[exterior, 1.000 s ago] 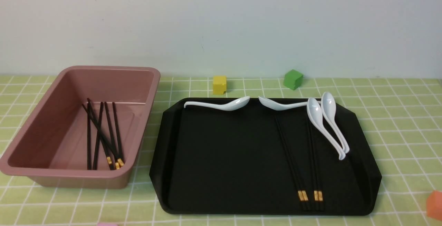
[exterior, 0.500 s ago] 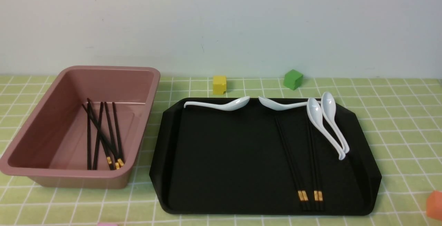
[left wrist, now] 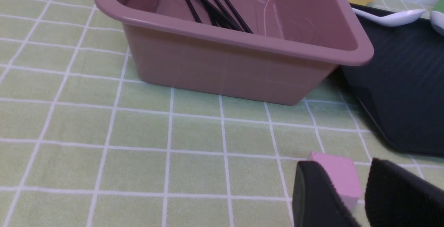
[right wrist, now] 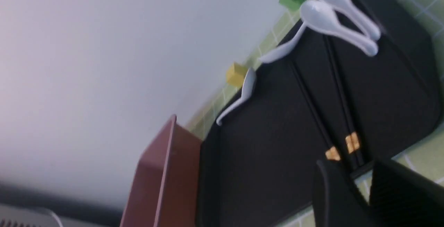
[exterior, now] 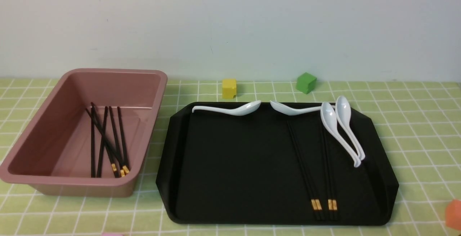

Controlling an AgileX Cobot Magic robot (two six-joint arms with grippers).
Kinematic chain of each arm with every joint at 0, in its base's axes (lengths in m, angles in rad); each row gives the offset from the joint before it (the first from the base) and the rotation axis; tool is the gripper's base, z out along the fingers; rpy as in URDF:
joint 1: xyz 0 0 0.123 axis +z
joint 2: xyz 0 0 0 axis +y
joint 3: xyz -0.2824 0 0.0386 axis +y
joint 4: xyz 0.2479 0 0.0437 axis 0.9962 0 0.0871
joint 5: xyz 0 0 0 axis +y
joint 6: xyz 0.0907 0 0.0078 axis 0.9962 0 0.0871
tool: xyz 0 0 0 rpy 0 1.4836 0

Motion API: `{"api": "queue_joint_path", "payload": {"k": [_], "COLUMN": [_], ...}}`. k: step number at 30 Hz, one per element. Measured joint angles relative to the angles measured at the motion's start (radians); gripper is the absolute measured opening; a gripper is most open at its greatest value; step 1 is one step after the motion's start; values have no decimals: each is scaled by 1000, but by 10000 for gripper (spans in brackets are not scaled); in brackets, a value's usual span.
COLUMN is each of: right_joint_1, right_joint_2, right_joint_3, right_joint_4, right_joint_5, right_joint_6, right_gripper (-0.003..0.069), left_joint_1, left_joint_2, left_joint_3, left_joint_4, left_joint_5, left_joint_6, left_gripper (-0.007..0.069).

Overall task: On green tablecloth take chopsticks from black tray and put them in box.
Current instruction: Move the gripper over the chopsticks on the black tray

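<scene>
The black tray [exterior: 234, 164] lies on the green tablecloth [exterior: 414, 120]. Two pairs of black chopsticks [exterior: 306, 164] [exterior: 328, 164] lie on its right half, gold bands toward the near rim. The pink box [exterior: 72, 84] stands left of the tray with several chopsticks [exterior: 108, 138] inside. Neither gripper shows in the front view. In the right wrist view my right gripper [right wrist: 352, 171] hovers open just short of the tray's near rim, by the banded chopstick ends [right wrist: 341, 95], holding nothing. My left gripper [left wrist: 341, 164] is open low over the cloth, near the box [left wrist: 222, 67].
Several white spoons [exterior: 230, 110] lie along the tray's far edge and right side. A yellow cube [exterior: 229, 88] and a green cube [exterior: 306, 83] sit behind the tray. An orange cube [exterior: 453, 214] is at the near right. A pink cube [left wrist: 338, 175] rests just beyond my left fingers.
</scene>
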Motion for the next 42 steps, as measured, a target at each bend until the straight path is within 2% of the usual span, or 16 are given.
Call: {"api": "queue_joint_path", "payload": {"k": [4,6,8,13,17,20,23,28,31,33,37,42], "right_joint_1": [0,0,0,0,0,16,74,206,295,350,393,393], "right_joint_2": [91,220,346,703,932,1087,1188,1309,1404,1498,1685,1861], "right_joint_3": [-222,-351,-445,-578,-588,-601,-654,-783,-876,-955,-1100,-1229], "right_joint_4": [-139,-270,-392,-554,-536,-459,-386,-363,-398,-446,-571,-653], "right_joint_5": [59,135,242,543,564,511,492,418,401,401,403,408], "right_joint_6": [-86,-98,-100,-101,-137,-276,-364,-384,-353,-293,-176,-80], "right_gripper": [101,32,-7,-10,2,32,86,223,323,364,388,392], "left_joint_1": [0,0,0,0,0,0,0,0,0,0,0,0], "left_joint_2": [0,0,0,0,0,0,0,0,0,0,0,0], "left_joint_3": [0,0,0,0,0,0,0,0,0,0,0,0], "left_joint_4": [0,0,0,0,0,0,0,0,0,0,0,0], "left_joint_5": [0,0,0,0,0,0,0,0,0,0,0,0], "left_joint_6": [0,0,0,0,0,0,0,0,0,0,0,0], "left_gripper": [238,238,238,238,238,238,238,238,238,238,238,238]}}
